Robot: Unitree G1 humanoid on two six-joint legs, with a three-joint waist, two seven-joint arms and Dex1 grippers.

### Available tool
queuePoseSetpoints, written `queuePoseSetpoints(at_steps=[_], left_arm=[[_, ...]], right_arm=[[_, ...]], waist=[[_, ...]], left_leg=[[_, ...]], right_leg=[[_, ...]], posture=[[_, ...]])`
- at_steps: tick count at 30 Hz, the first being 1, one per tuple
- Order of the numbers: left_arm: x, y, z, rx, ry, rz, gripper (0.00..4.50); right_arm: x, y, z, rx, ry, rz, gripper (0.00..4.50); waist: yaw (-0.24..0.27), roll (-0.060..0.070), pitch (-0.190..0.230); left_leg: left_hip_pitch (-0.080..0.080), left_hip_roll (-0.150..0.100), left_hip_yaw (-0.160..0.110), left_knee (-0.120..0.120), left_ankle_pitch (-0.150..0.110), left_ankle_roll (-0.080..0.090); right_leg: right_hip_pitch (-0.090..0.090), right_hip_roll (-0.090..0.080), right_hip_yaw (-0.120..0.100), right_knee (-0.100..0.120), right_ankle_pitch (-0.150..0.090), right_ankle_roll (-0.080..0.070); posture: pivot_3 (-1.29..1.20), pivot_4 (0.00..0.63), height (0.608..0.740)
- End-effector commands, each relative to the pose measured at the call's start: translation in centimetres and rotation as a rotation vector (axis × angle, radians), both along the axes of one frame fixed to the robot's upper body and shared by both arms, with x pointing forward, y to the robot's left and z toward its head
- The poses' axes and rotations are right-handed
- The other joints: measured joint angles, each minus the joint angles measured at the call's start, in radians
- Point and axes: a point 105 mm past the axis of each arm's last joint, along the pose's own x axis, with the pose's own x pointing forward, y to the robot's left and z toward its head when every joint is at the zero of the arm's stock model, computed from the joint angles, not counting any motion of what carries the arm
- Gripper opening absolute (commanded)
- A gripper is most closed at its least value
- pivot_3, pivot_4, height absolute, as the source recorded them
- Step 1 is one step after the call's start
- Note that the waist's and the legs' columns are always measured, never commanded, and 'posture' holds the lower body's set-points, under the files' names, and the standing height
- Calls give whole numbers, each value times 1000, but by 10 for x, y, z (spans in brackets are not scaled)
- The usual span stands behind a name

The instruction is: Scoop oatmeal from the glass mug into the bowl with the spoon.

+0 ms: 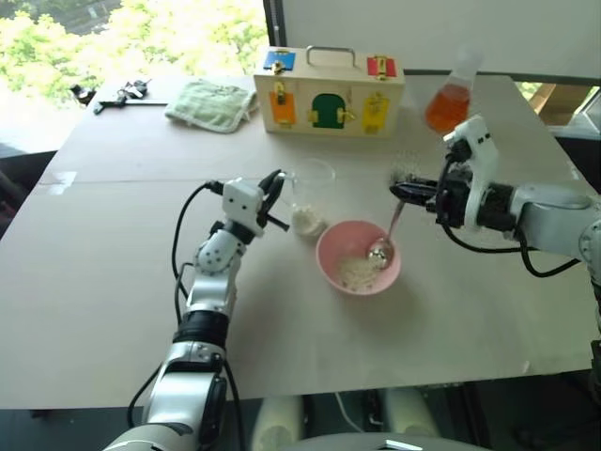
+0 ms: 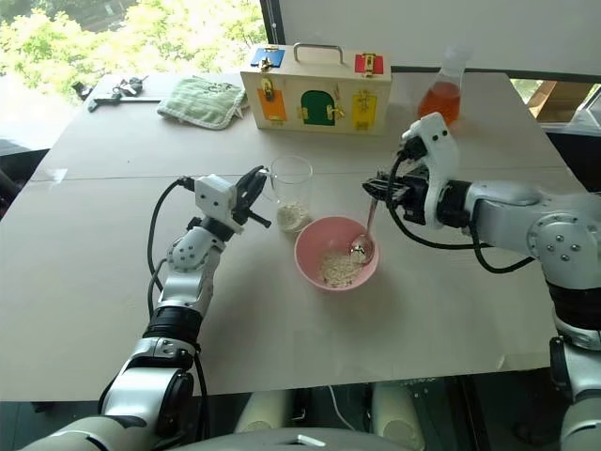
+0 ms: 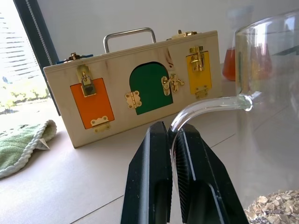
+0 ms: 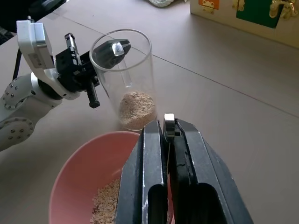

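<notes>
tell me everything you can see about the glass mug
The glass mug is a clear, colourless cylinder standing upright on the table, just beside the pink bowl. A low layer of pale oatmeal sits in its bottom. Its curved side handle is pinched between the left gripper's black fingers.

You face pale beige table (image 1: 113, 282), faint seam across far part. White wall (image 1: 451, 28) behind far edge. Dark window frame (image 1: 273, 23) splits wall from window (image 1: 141, 28), sunlit green foliage outside. Daylight falls bright on table's far left corner. Wooden structure (image 1: 556, 101) past right corner, possibly furniture.
</notes>
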Motion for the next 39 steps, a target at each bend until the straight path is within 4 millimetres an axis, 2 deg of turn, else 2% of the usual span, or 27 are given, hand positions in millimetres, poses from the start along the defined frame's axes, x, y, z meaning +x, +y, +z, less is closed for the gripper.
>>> queuePoseSetpoints(at_steps=[1, 9, 14, 21, 27, 30, 33, 36, 39], left_arm=[[-2, -2, 11, 2, -59, -6, 26], [-2, -3, 12, 2, -62, -4, 26], [-2, -3, 12, 2, -63, -1, 26], [-1, -3, 12, 2, -61, -2, 26], [0, -3, 13, -1, -63, 1, 26], [0, -5, 12, 0, -64, -2, 26], [1, -4, 12, 1, -64, 2, 26], [1, -4, 13, 3, -66, 5, 26], [0, -2, 14, 6, -68, 10, 26]], right_arm=[[-16, 14, 20, -68, -164, 130, 0], [-31, 26, 29, -171, -294, 266, 0], [-33, 32, 35, -218, -341, 283, 0], [-9, 14, 40, 107, -101, 131, 0], [19, 4, 103, 533, -35, -15, 0], [29, 4, 120, 653, 4, -62, 0], [38, 11, 117, 654, 19, -102, 0], [48, 21, 103, 569, -15, -142, 0], [60, 32, 79, 510, -6, -171, 0]], waist=[[1, 0, 0], [8, 0, 0], [10, 0, 0], [13, 0, 0], [10, 1, 0], [11, 1, 0], [11, 1, 0], [10, 1, 0], [10, 1, 0]], left_leg=[[0, 0, 0, 0, 0, 0], [0, 0, -1, 2, 0, -1], [0, 0, -1, 3, 0, -1], [-1, 0, 0, 8, 1, -3], [0, 0, 1, 9, 1, -3], [0, 0, 1, 9, 2, -3], [-1, 0, 1, 8, 1, -3], [-1, 0, 1, 9, 1, -2], [-1, 0, 1, 8, 0, 0]], right_leg=[[0, 0, 0, 0, 0, 0], [0, 0, 0, 1, 0, 0], [0, 0, -1, 2, 0, 0], [5, -1, -5, 2, 0, 0], [5, 0, -5, 4, 0, 0], [5, 0, -5, 4, 0, 0], [5, 0, -5, 3, 0, 0], [5, 0, -4, 3, 0, 0], [5, 0, -4, 3, 0, 0]], posture=[[0, 150, 740], [0, 150, 740], [0, 150, 740], [0, 150, 740], [0, 150, 740], [0, 150, 740], [0, 150, 740], [0, 150, 740], [0, 150, 740]])
